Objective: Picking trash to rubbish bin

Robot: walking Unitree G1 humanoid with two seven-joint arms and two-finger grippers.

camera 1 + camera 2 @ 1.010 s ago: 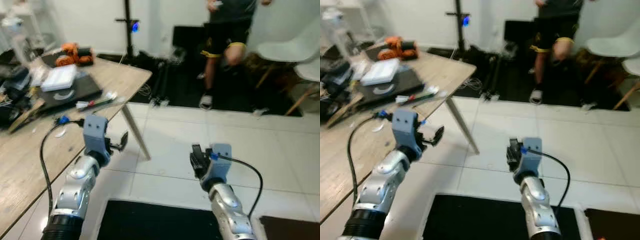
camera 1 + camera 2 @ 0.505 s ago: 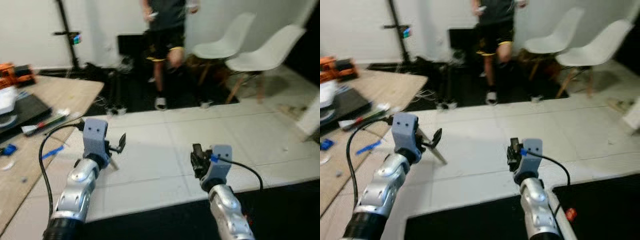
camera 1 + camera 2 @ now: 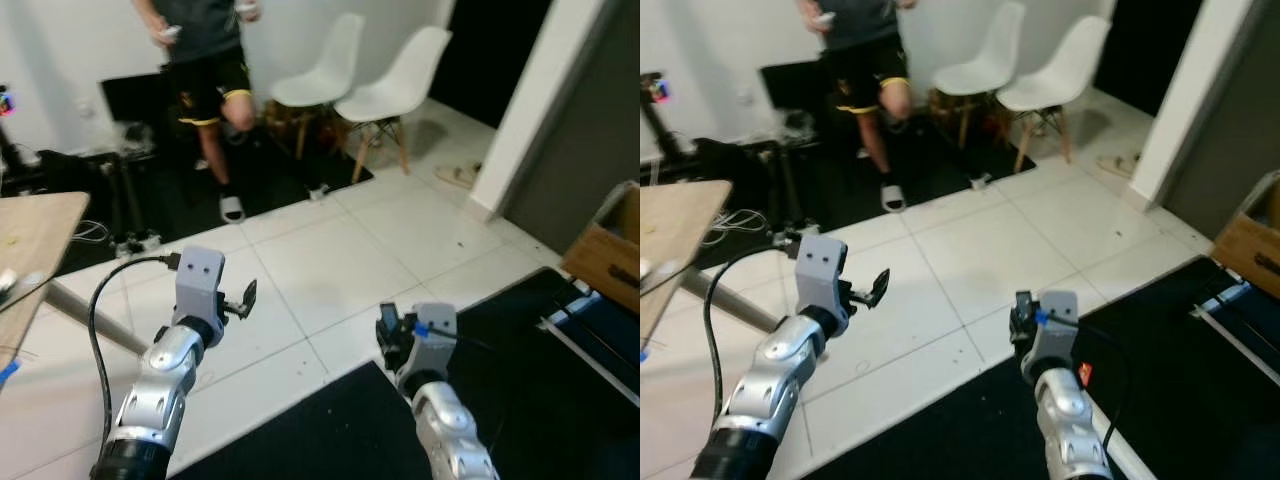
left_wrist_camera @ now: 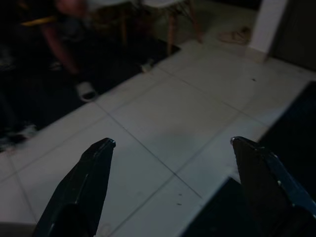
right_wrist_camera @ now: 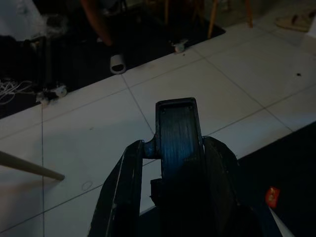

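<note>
Ahead, glossy white floor tiles (image 3: 330, 270) are bordered by a black mat (image 3: 330, 430), with open room toward 2 moulded white chairs (image 3: 385, 85) and a person (image 3: 205, 60). Both end effectors are held up: the left end effector (image 4: 173, 148) empty and spread wide, the right end effector (image 5: 176, 143) closed on a dark, box-like object. A small red scrap (image 5: 272, 196) is seen lying on the mat by the tile edge, and a wooden surface (image 3: 30, 240) at far left.

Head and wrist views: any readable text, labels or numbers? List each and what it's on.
None readable.
Cardboard box by the dark wall: no print legible.
Small red item on the black mat: too small to read.
Left gripper and right gripper housings: no markings visible.
</note>
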